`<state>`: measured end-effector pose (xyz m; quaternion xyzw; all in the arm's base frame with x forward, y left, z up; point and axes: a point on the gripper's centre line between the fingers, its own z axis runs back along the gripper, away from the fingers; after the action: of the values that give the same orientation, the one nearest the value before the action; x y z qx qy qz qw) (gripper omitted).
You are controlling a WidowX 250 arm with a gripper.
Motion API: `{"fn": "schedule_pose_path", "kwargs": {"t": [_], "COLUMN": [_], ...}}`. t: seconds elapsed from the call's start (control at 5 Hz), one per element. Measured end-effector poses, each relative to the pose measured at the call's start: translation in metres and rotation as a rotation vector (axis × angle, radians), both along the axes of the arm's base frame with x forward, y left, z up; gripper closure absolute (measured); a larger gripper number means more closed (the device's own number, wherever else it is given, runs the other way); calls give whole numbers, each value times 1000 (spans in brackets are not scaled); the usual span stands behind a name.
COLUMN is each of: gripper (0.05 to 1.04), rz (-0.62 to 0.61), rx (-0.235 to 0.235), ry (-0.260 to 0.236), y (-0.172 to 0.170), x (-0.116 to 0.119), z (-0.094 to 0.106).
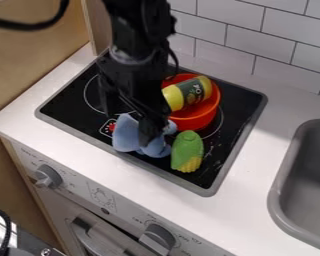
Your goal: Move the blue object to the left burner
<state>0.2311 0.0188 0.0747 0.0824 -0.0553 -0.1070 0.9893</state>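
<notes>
At six o'clock on the black cooktop (70, 100), the blue object (126, 136) lies near the front edge, pale blue, soft-looking and rumpled, with a broad lobe toward nine o'clock and smaller bunched folds toward three. The black gripper (146, 134) hangs over it, partly hiding its middle; whether the pincer is spread or closed on it cannot be determined. From the object, the red pot (195, 119) sits at two o'clock, the green-and-yellow toy corn (187, 151) just beside it at about four.
</notes>
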Motion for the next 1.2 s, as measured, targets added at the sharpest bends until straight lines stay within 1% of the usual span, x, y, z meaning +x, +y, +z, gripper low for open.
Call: {"fn": "schedule_pose_path", "kwargs": {"t": [0.2,0.4,0.6,0.8,1.0,1.2], "gripper": [86,86,98,170,373,544], "rz": [-6,-36,-53,-90,-94,-104], "rx": [16,21,30,44,44,25], "ry": [-39,-71,-134,-196,-198,-157], "y": [-1,2,6,10,12,14], "x": [-1,-1,2,8,11,10], "z": [-9,-16,-22,-31,-33,-29]}}
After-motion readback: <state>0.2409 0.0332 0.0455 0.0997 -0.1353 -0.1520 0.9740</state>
